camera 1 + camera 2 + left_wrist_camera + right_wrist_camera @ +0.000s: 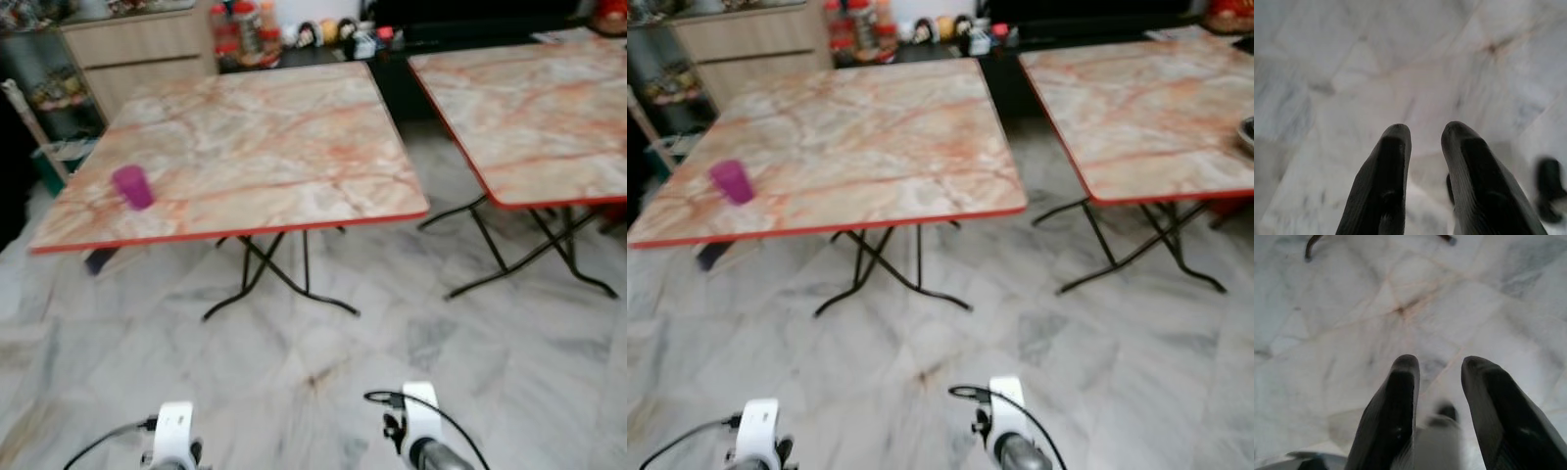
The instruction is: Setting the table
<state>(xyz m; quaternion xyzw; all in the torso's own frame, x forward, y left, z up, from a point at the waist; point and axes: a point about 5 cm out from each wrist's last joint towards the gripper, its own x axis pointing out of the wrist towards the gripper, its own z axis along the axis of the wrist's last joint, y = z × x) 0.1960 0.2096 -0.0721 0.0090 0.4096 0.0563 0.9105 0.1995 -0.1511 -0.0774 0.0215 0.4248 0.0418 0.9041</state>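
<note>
Left gripper (1421, 134) fingers (1386, 176) parted by a narrow gap, nothing between them, pointed down at the marble floor (1352, 73). Right gripper (1441, 368) fingers (1396, 406) spread a little wider, also empty, over the same floor; the right wrist view catches the feet of a counter leg at its upper edge, the left wrist view has a dark blurred shape low at one side, can't identify it. Both arms hang low, wrists just inside the head views' lower edge.

Head views: purple cup (132, 186) upright on the near marble-top counter (255, 147), near its front-left corner, well apart from both grippers. Red trim along the counter's front edge, black folding legs (274, 279) beneath. Second counter (534, 117) to the right, a floor aisle between the two. Right eye view shows a dark dish rim (1247, 135) at that counter's right edge. Wooden cabinet (137, 54) and bottles (245, 29) behind. Wide floor between robot and counters.
</note>
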